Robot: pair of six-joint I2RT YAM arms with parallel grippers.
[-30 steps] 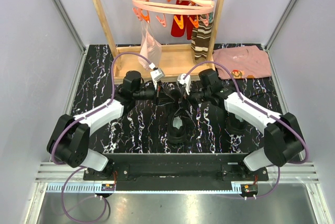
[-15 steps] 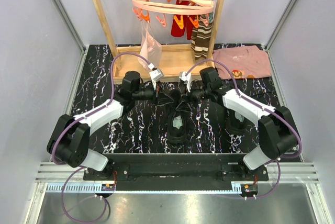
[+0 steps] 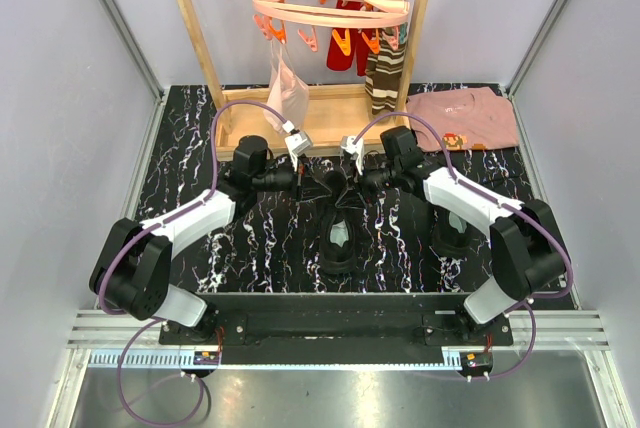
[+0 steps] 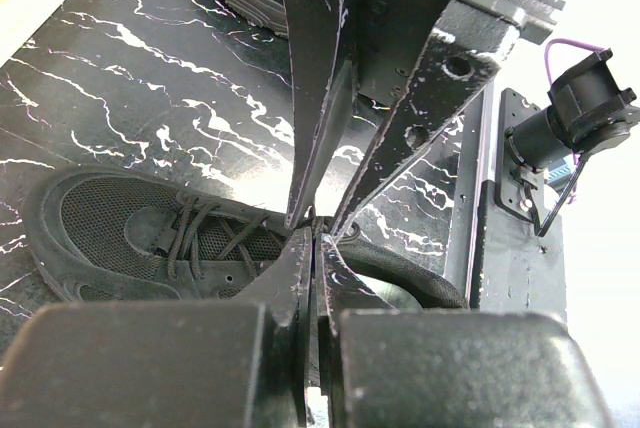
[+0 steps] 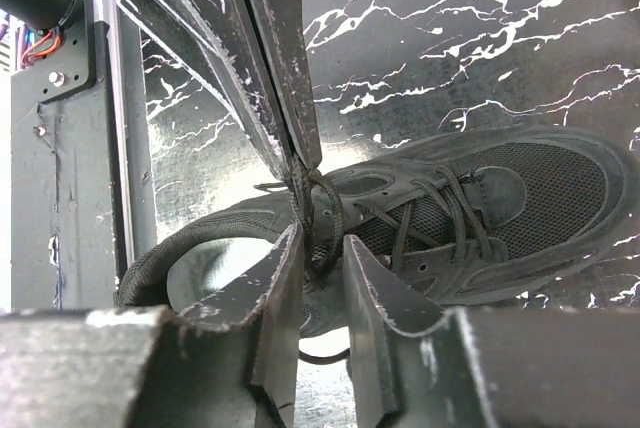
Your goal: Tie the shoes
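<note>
Top external: shoe (image 3: 340,238) runs near-to-far, toe pointing far.

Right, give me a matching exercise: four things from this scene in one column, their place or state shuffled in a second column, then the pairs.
Things:
1. left gripper
2. pink shirt
3. striped sock
4. right-hand shoe

Place or state:
A. hangs from the peg hanger
B. stands on the table, partly under the right arm
C. lies flat at the table's far right corner
D. shut on a lace above the middle shoe

Pairs: 1-D, 2-C, 3-A, 4-B
</note>
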